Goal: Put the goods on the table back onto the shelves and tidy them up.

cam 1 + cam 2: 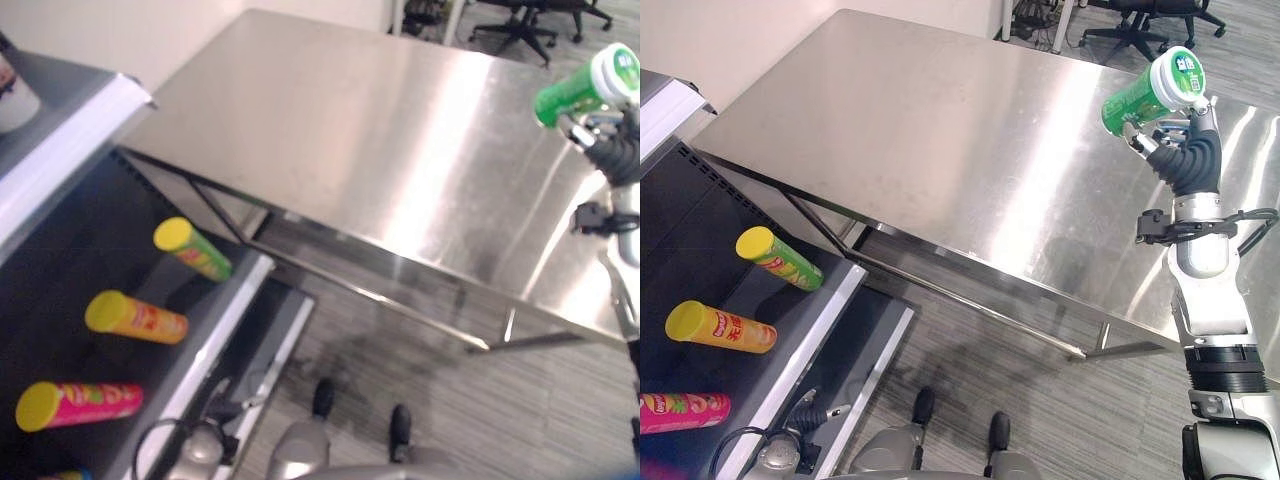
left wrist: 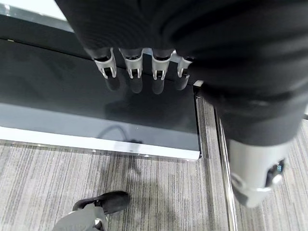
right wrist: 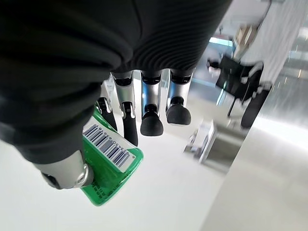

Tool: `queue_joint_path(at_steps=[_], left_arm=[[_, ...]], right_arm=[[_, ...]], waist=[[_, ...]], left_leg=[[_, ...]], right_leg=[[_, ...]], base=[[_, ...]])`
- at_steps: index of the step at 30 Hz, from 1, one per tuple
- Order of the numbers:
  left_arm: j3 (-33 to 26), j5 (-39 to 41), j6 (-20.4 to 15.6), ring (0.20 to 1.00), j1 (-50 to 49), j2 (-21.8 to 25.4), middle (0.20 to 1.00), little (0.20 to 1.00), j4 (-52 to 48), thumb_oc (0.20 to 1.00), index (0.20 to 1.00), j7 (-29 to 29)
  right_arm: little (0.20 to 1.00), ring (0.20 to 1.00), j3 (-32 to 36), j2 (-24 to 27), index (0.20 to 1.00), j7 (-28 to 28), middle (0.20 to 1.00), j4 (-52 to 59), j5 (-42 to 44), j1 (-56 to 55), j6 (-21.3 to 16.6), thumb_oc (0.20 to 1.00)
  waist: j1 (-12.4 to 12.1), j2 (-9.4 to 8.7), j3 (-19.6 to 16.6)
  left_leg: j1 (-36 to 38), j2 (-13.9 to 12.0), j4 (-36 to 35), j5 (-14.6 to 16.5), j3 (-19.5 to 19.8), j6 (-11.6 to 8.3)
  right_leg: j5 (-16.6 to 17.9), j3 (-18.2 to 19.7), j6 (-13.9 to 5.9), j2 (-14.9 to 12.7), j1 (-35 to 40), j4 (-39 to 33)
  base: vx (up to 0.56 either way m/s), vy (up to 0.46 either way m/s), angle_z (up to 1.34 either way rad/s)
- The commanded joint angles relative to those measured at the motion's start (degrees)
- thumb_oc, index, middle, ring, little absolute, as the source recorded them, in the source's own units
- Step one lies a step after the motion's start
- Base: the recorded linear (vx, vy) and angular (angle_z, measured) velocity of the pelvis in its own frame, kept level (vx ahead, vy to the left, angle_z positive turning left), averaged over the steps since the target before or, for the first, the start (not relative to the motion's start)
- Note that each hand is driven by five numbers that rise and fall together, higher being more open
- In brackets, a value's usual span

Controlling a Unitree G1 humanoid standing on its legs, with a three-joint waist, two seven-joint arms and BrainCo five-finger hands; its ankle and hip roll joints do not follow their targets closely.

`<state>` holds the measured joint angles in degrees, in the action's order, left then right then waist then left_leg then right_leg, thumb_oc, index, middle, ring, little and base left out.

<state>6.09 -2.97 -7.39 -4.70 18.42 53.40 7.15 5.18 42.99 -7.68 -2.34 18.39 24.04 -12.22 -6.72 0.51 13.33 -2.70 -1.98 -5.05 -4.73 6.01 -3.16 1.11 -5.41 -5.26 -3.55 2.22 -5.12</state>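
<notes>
One green can (image 1: 1145, 92), stiff, light and probably slick-sided, sits clamped mid-body in the right hand (image 1: 1185, 150), lid end jutting beyond the fingers, above the table (image 1: 940, 150).

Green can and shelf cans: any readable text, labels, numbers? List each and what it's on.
No text is clear enough to quote.
Lid print on the green can, held in the right robot hand: too blurred.
The barcode on its side: digits too small.
Labels on the shelf's lime can, orange can and pink can: blurred.
</notes>
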Motion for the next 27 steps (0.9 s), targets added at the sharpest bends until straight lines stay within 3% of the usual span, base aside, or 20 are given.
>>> queue_joint_path(at_steps=[1,5,12,21,25,27], left_arm=[[-0.02,-0.7,-0.84,1.0,1.41,2.68,1.0,1.0,1.36,1.0,1.0,0.0],[-0.23,-0.93,-0.83,1.0,1.26,2.94,1.0,1.0,1.26,1.0,1.0,-0.15],[-0.43,-0.31,-0.7,1.0,1.22,2.45,1.0,1.0,1.69,1.0,1.0,-0.02],[1.26,-1.28,-0.09,1.0,1.15,2.14,1.0,1.0,4.47,1.0,1.0,-0.82],[1.5,-0.63,-0.03,1.0,1.54,1.98,1.0,1.0,4.27,1.0,1.0,-0.87],[1.49,-0.47,0.03,1.0,1.49,1.86,1.0,1.0,4.22,1.0,1.0,-0.84]], right_arm=[[0.2,0.2,1.51,1.1,0.2,1.77,0.2,3.48,5.6,2.68,-4.55,0.2],[0.2,0.2,1.6,1.59,0.2,2.5,0.2,3.46,6.31,3.42,-4.28,0.2],[0.2,0.2,2.32,2.19,0.2,1.86,0.2,3.2,5.86,3.27,-4.21,0.2],[0.2,0.2,2.51,3.91,0.2,4.81,0.2,2.46,12.54,4.68,-4.46,0.2],[0.2,0.2,1.44,5.15,0.2,5.24,0.2,1.97,13.35,6.05,-4.37,0.2],[0.2,0.2,0.72,6.23,0.2,5.23,0.2,1.7,13.23,7.22,-4.34,0.2]], waist=[[-2.36,-0.83,-5.33],[-3.3,-0.93,-5.31],[-4.81,-1.31,-5.15],[-6.36,-1.37,-4.76],[-6.28,-1.24,-4.19],[-6.11,-1.54,-3.56]], left_leg=[[4.42,-3.72,2.51,9.39,-3.6,-3.75],[3.67,-3.91,3.27,9.17,-0.72,-4.14],[2.02,-5.02,3.47,7.11,3.56,-5.73],[-0.54,-6.34,4.33,4.51,10.31,-8.69],[-1.46,-6.54,4.31,3.65,11.19,-9.34],[-2.35,-6.82,5.41,4.1,8.96,-9.32]], right_leg=[[-8.87,-3.85,-7.3,-5.7,-0.4,6.01],[-11.05,-0.95,-6.44,-4.87,-0.75,8.86],[-13.82,-1.22,-4.46,-1.94,0.39,10.05],[-17.52,-6.3,-1.48,1.66,3.07,11.99],[-18.49,-8.27,-0.79,2.22,3.41,13.14],[-18.98,-9.33,-0.65,1.79,3.53,14.11]], base=[[-0.04,-0.041,0.02],[-0.06,-0.071,0.14],[-0.06,-0.135,0.26],[-0.04,-0.128,0.4],[-0.07,-0.098,0.35],[-0.09,-0.051,0.29]])
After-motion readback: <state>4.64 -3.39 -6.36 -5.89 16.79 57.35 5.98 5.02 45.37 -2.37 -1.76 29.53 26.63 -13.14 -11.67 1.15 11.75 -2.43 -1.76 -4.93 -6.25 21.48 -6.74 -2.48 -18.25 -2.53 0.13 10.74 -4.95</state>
